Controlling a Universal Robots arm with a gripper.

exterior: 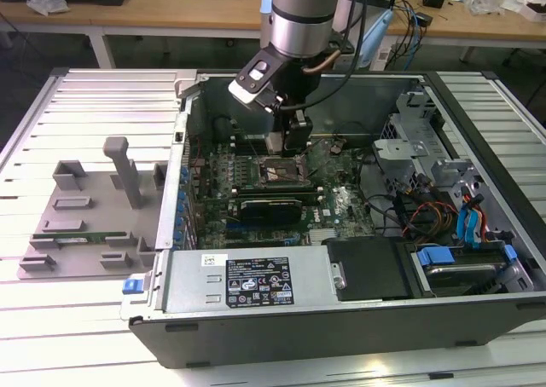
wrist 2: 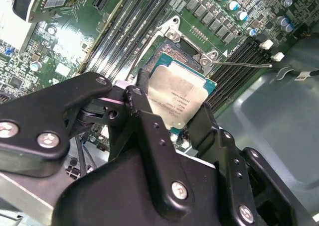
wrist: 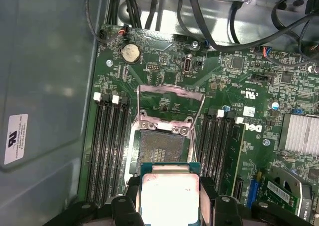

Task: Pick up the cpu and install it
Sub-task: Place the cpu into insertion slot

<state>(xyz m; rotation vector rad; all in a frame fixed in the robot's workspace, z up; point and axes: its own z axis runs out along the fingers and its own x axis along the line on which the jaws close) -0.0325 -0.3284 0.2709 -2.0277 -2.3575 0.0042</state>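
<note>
In both wrist views the cpu [wrist 2: 179,94] [wrist: 169,193] is a flat square chip with a silvery top plate and a green rim. My gripper [wrist 2: 174,100] [wrist: 169,192] is shut on it, one black finger [wrist: 130,198] pressing each opposite edge. The chip hangs level just above the motherboard, over the open socket [wrist: 162,147], whose metal load frame [wrist: 169,97] is flipped back. In the exterior view the gripper [exterior: 288,135] hangs inside the open computer case [exterior: 478,157], directly over the socket [exterior: 273,172].
Memory slots [wrist: 105,146] flank the socket on both sides. A black expansion card [exterior: 271,208] lies in front of it. Cables and drive cages [exterior: 444,199] crowd the case toward the exterior view's right. A grey fixture tray [exterior: 85,216] sits outside the case, toward that view's left.
</note>
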